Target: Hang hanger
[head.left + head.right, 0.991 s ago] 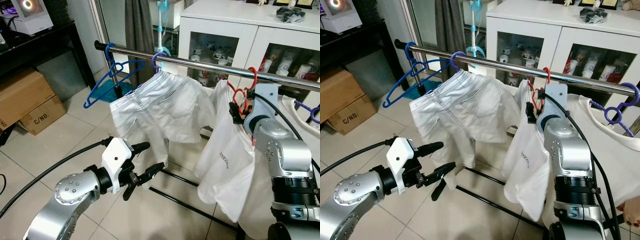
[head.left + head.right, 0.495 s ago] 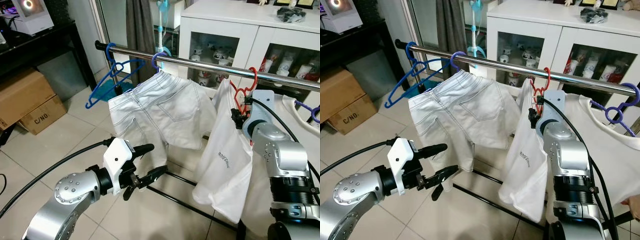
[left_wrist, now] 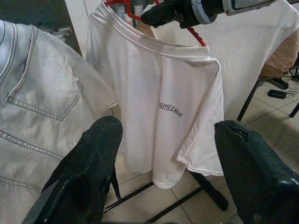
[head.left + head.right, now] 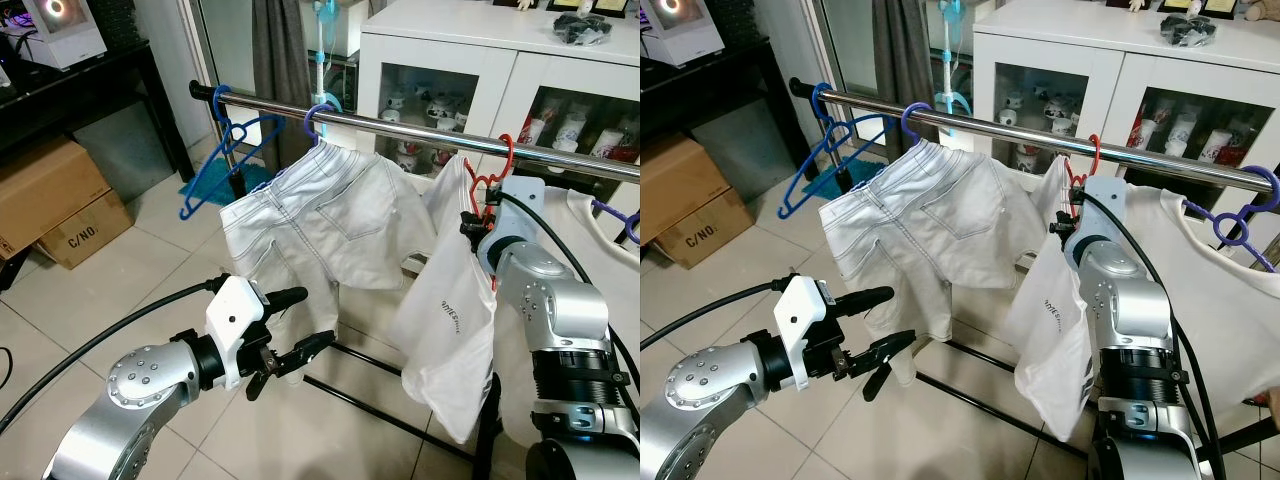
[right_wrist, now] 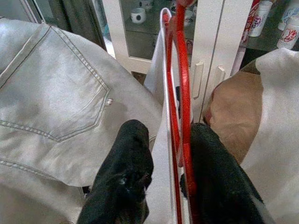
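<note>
We observe pale jeans hanging from a purple hanger near the middle of the steel rail. An empty blue hanger hangs near the rail's left end. A white cabinet with glass doors stands behind the rail, with cups on its shelves. Two cardboard boxes rest on the tiled floor at left, below a black desk.
</note>
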